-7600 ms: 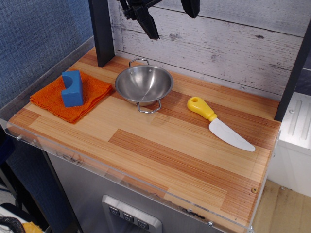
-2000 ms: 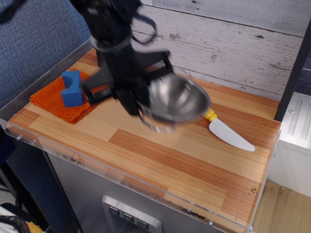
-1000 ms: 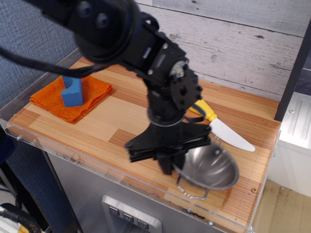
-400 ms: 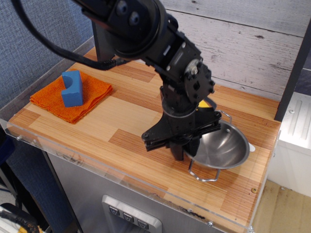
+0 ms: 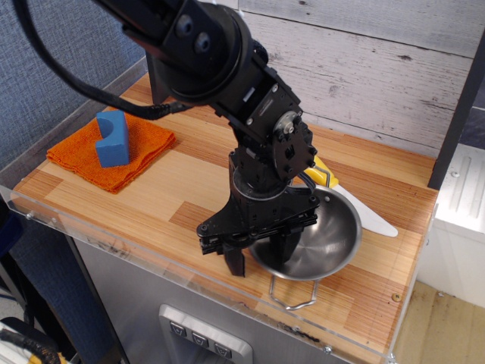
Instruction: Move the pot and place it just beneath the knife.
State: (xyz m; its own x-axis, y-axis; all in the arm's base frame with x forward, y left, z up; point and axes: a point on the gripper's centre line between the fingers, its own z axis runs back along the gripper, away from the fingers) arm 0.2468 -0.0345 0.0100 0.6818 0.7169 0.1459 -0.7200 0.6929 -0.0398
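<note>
The shiny steel pot [image 5: 314, 243] sits on the wooden table [image 5: 151, 197] near its front edge, one wire handle [image 5: 292, 296] pointing to the front. The knife lies just behind it: its yellow handle [image 5: 322, 173] and white blade [image 5: 373, 218] show past the pot's far rim. My black gripper [image 5: 259, 254] is over the pot's left rim. One finger [image 5: 235, 263] is outside the pot and the other is inside, with a gap between them. The jaws look open and off the rim.
An orange cloth [image 5: 114, 152] with a blue block [image 5: 114, 136] on it lies at the back left. A black post [image 5: 455, 114] stands at the right edge. A plank wall [image 5: 379, 68] runs along the back. The clear table lip [image 5: 151, 258] runs along the front.
The pot was carried from the back left to the front right, below the knife. Since 0.4 s ago it shifted slightly left and forward, and the fingers spread apart.
</note>
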